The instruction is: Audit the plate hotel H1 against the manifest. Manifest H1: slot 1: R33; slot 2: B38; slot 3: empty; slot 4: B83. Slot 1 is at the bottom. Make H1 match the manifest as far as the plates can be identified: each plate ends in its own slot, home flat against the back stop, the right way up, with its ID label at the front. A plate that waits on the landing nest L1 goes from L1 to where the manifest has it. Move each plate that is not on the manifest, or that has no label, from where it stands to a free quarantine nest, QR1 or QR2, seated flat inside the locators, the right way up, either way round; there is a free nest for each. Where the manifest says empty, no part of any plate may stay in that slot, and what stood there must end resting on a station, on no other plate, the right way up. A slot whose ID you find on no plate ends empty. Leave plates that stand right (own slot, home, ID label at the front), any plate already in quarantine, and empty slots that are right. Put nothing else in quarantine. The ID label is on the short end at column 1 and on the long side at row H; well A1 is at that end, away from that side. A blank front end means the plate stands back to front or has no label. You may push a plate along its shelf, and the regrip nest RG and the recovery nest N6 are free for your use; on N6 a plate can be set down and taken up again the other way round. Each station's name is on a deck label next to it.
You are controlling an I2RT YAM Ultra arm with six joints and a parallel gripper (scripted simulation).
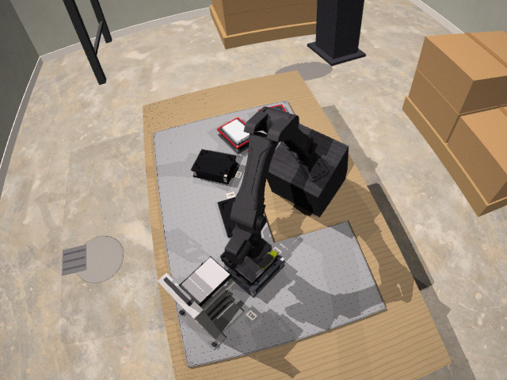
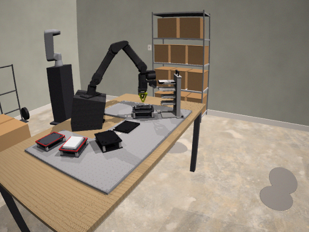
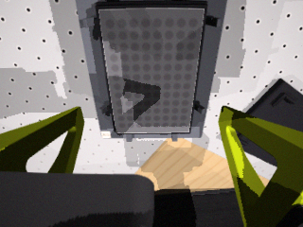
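Note:
My gripper [image 1: 268, 258] [image 2: 143, 96] [image 3: 151, 113] is open and empty. It hangs a little above a dark plate [image 2: 142, 108] [image 3: 156, 47] that lies flat on a raised black nest [image 1: 261, 278] next to the plate hotel H1 [image 1: 196, 304] [image 2: 176, 94]. In the wrist view the plate shows rows of wells and lies lengthwise between my yellow fingers. The hotel's top shelf holds a plate with a pale top [image 1: 204, 279] [image 2: 166, 81]. The lower shelves are too small to read. No ID labels are legible.
Two red-rimmed quarantine nests stand at the far end: one [image 1: 235, 132] [image 2: 73, 143] holds a white plate, the other [image 2: 49, 139] looks dark. A raised black nest [image 1: 213, 165] [image 2: 108, 139] and a flat black pad [image 2: 126, 126] lie between. The arm's black pedestal [image 1: 315, 172] [image 2: 87, 109] stands beside them.

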